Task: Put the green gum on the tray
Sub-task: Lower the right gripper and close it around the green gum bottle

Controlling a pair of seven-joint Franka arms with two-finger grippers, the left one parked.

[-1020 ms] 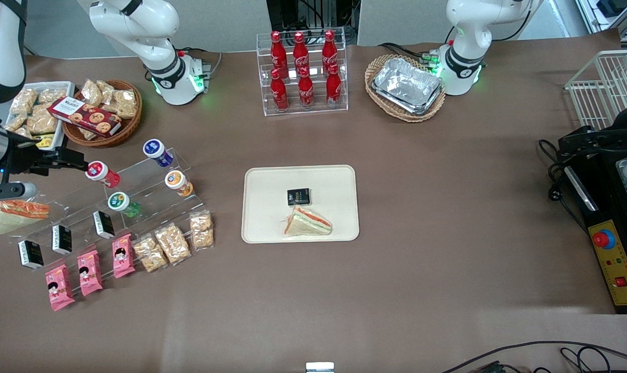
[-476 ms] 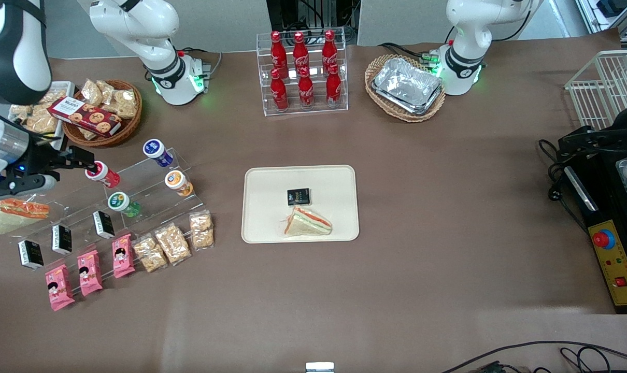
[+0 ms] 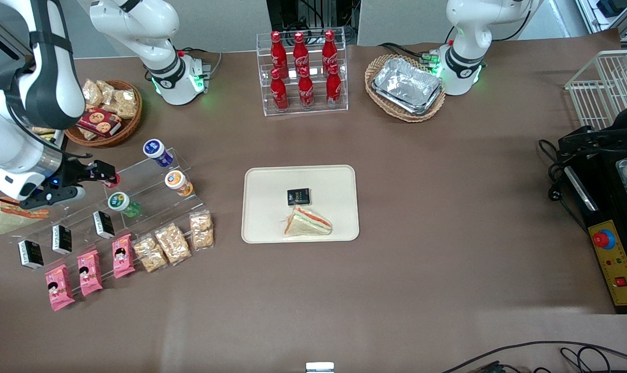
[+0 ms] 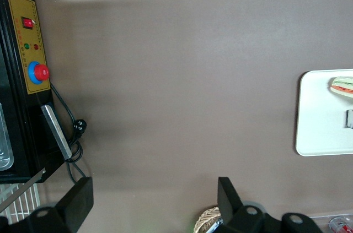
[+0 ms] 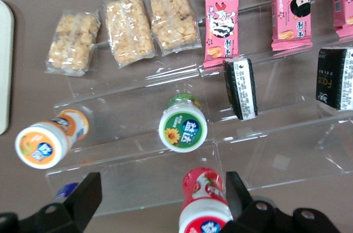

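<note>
The green gum lies on the clear stepped rack with its white, green-labelled lid up; it also shows in the right wrist view. My right gripper hovers over the rack's red gum bottle, one step farther from the front camera than the green gum. Its fingers are open, and the gripper holds nothing. The red bottle sits between the fingers, close to one of them. The cream tray lies mid-table with a sandwich and a small black packet on it; its edge shows in the wrist view.
The rack also holds an orange gum bottle, a blue one, black packets, pink snack packs and cereal bars. A wrapped sandwich lies by the gripper. Snack baskets, a cola rack and a foil-tray basket stand farther from the camera.
My right arm has swung toward the table's middle, bringing the open gripper from beside the rack to over the red gum bottle. Nothing on the rack or tray has moved.
</note>
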